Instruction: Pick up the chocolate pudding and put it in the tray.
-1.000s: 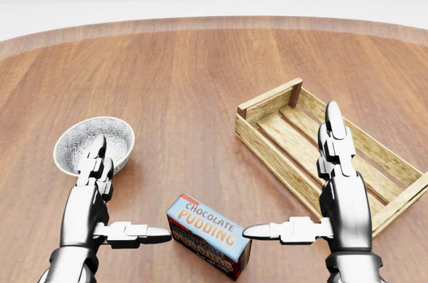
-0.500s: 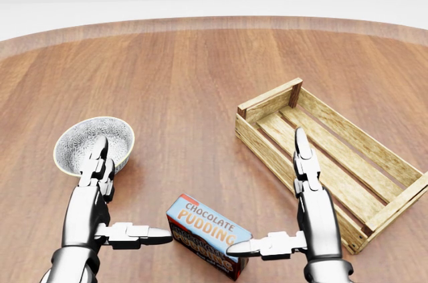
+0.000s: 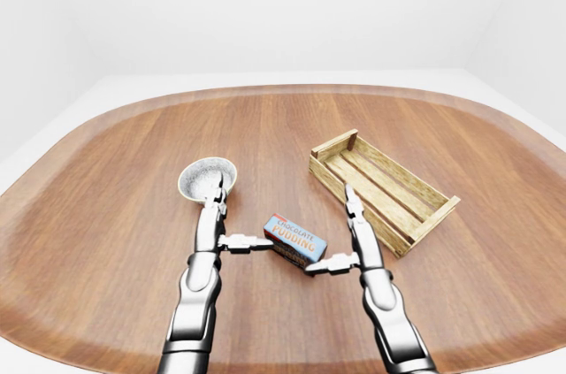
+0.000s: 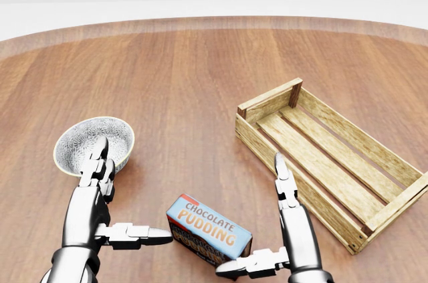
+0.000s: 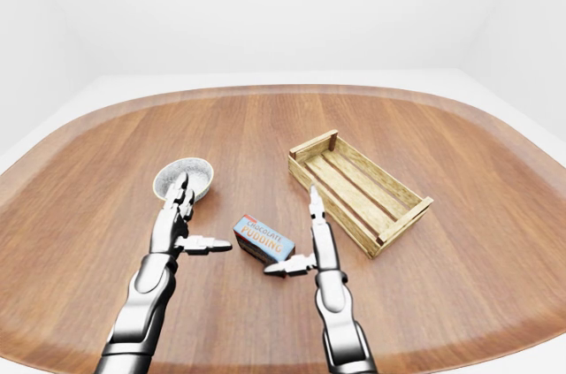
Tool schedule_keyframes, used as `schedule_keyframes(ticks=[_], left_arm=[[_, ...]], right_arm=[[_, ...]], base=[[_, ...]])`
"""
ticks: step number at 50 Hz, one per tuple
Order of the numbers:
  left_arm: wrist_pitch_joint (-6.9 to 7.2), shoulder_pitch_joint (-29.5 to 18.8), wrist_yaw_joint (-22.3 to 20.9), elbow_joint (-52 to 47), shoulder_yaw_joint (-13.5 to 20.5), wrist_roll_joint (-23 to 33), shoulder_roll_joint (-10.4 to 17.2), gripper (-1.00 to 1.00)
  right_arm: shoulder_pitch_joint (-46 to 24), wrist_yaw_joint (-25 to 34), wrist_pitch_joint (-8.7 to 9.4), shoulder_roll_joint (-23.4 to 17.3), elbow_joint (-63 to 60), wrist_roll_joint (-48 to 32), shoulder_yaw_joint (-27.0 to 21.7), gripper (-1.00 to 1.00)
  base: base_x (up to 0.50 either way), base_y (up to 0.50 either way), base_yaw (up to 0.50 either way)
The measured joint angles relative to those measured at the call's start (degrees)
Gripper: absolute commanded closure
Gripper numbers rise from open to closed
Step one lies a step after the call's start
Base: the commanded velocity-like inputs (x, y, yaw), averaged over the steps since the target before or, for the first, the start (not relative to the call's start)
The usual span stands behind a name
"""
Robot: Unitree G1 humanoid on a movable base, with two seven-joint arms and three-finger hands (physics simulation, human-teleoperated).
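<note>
The pudding (image 4: 208, 235) lies flat on the worktop (image 4: 200, 82) at the bottom centre of the head view, between the two hands, tilted so one long side faces the left hand and a short end the right. The left hand (image 4: 100, 196) is spread open just left of the box, thumb pointing at it, holding nothing. The right hand (image 4: 277, 229) is open too; its thumb tip overlaps the box's lower right corner, though contact is unclear. This looks like an approach by the right hand alone. The tray (image 4: 374, 193) waits empty at right, the bowl (image 4: 70, 146) at left. The lid reads "CHOCOLATE PUDDING".
</note>
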Motion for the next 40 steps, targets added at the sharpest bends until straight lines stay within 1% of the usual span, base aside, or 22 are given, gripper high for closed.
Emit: schedule_keyframes(ticks=[22,27,40], left_arm=[[0.27,-0.03,-0.02,-0.21,0.01,0.00,0.01,-1.00],[0.28,-0.03,-0.03,-0.22,0.01,0.01,0.01,-1.00],[0.30,-0.03,-0.04,-0.23,0.01,0.01,0.01,-1.00]], right_arm=[[-0.46,-0.72,0.00,0.35,5.76,-2.18,1.47,-1.00],[-1.02,-1.37,0.00,0.41,9.06,-2.80,1.53,-1.00],[-1.81,-1.43,0.00,0.73,11.93,-3.47,1.73,-1.00]], base=[[0.00,0.00,0.00],[0.00,0.00,0.00],[0.00,0.00,0.00]])
